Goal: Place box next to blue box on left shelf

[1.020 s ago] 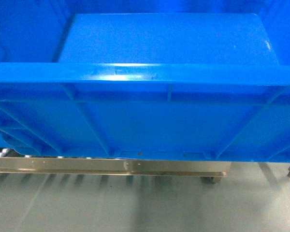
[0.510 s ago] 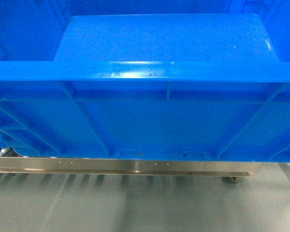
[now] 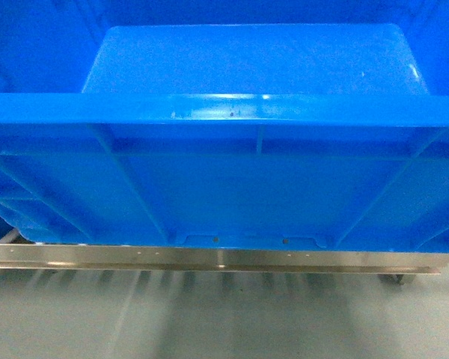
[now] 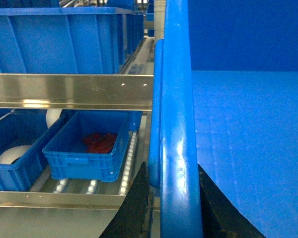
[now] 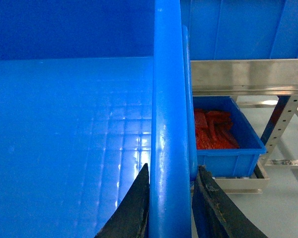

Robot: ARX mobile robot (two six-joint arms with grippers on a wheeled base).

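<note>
A: Large bright-blue ribbed plastic crate (image 3: 232, 187)?
B: Fills head view; grey metal rack rail (image 3: 209, 258) at six o'clock.
A: Grippers?
B: Left gripper (image 4: 174, 198), right gripper (image 5: 171, 203) each clamp its rolled rim.

I'm looking at a warehouse or stockroom: grey steel flow racks (image 4: 69, 91) with white plastic rollers (image 4: 128, 161), ranks of blue plastic storage bins (image 4: 84, 148), bare grey concrete floor (image 3: 224, 321).

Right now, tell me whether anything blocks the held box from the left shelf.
Nothing visible does. Both grippers, left and right, clamp the box rims. The shelf's front rail sits just below the box's base; the deck itself is hidden behind it.
</note>
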